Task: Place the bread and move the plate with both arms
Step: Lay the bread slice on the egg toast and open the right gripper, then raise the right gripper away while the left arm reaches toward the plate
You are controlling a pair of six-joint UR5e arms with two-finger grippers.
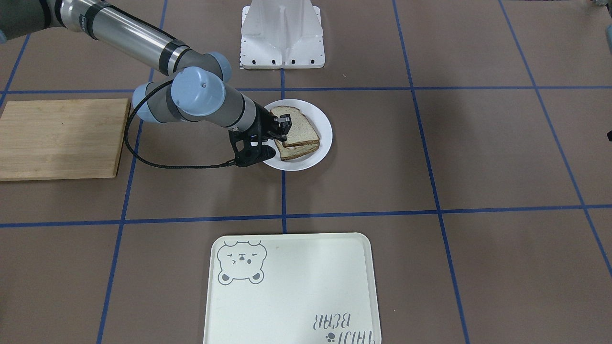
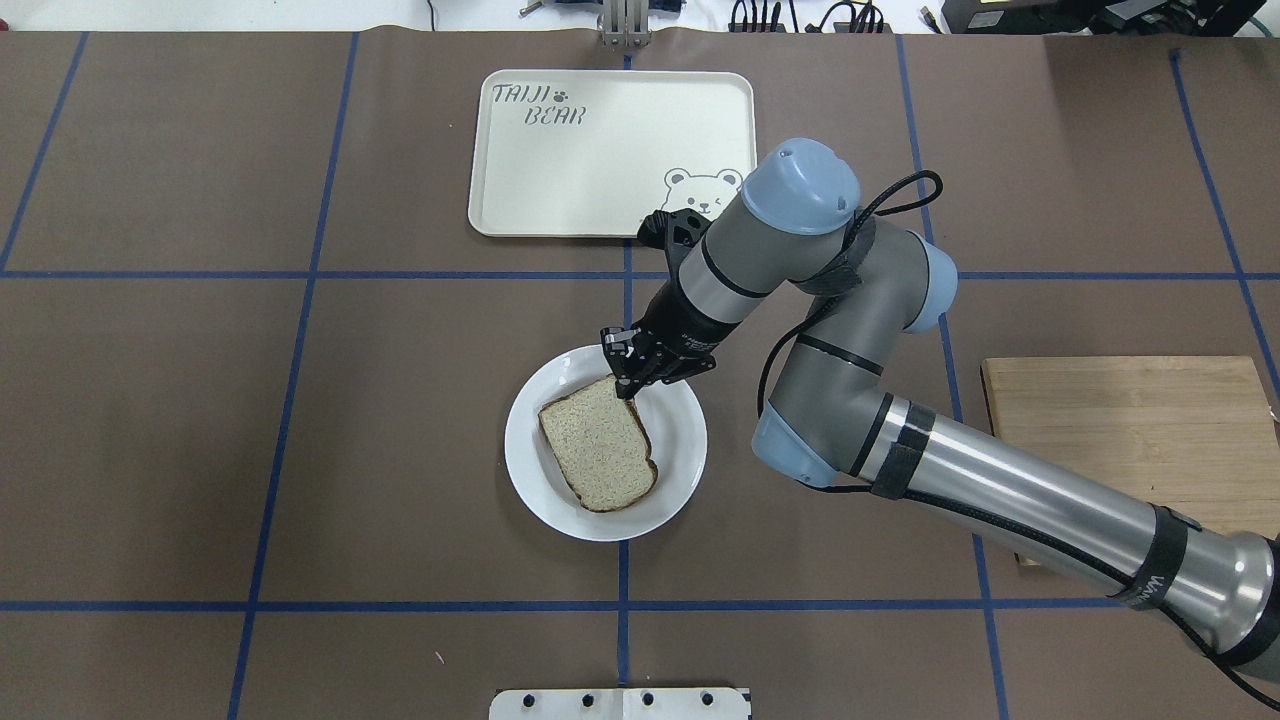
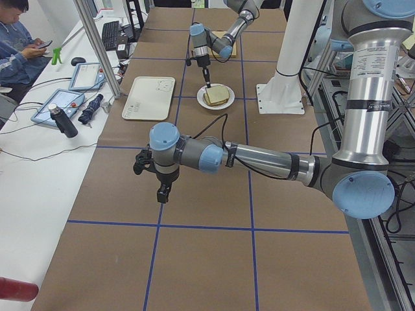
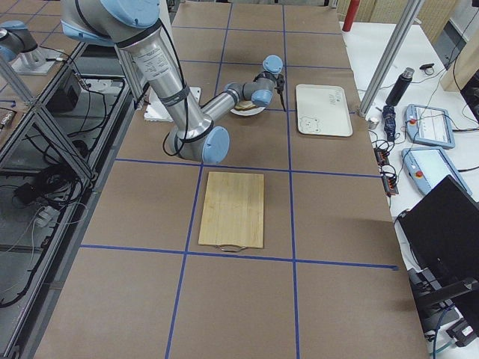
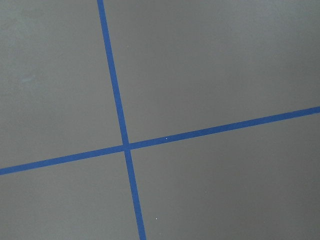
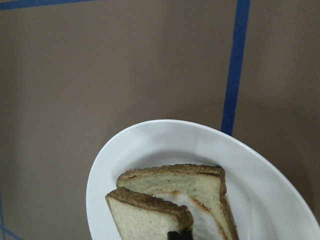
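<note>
Right gripper [image 2: 628, 378] pinches the bread [image 2: 598, 455] by its corner, tilted for stacking on the plate [image 2: 682, 440]. Left gripper [image 3: 163, 196]: cannot tell whether open or closed.

Brown table [image 1: 478, 153] carries white plate [image 1: 326, 134], cream tray [image 1: 291, 286], wooden board [image 1: 60, 138] and white stand [image 1: 282, 36]

brown table mat [image 2: 150, 450] | blue tape grid [image 5: 126, 146] | white side bench [image 3: 26, 194]

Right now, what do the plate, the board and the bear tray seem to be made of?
The plate looks like glazed ceramic or melamine: glossy white, light glinting off its rim. The board is wood, likely bamboo, matte: pale strips with grain. The tray seems matte plastic: cream, rounded moulded corners, printed bear.
</note>
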